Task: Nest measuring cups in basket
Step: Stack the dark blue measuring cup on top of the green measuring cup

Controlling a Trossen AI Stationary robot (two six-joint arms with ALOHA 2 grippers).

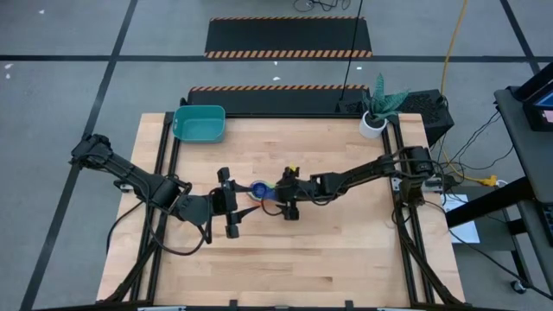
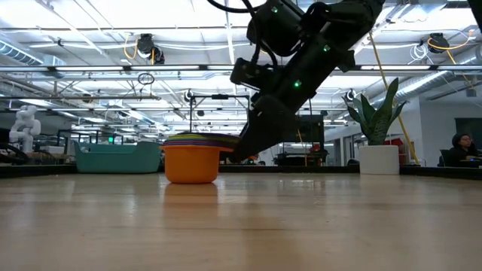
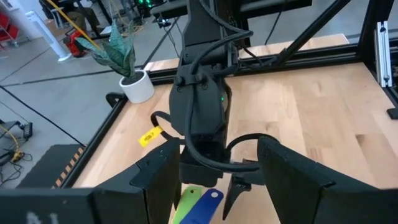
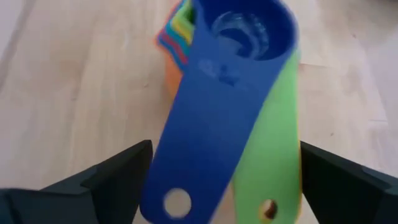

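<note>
The measuring cups sit nested in one stack (image 1: 259, 190) on the table's middle, the orange one (image 2: 192, 162) outermost and standing on the wood. A dark blue cup (image 4: 249, 37) lies on top. Its handle (image 4: 205, 124) and a green handle (image 4: 273, 155) stick out toward my right gripper (image 1: 291, 193). That gripper is open, its fingers (image 4: 118, 180) standing on either side of the handles without touching. My left gripper (image 1: 229, 203) is open just left of the stack and faces the right one (image 3: 217, 152). The teal basket (image 1: 199, 123) stands at the far left of the table.
A white plant pot (image 1: 372, 123) stands at the table's far right corner, and a yellow tag (image 3: 149, 137) is fixed to the cable at the right gripper's wrist. Black frame rails run along both sides of the table. Bare wood stretches between the stack and the near edge.
</note>
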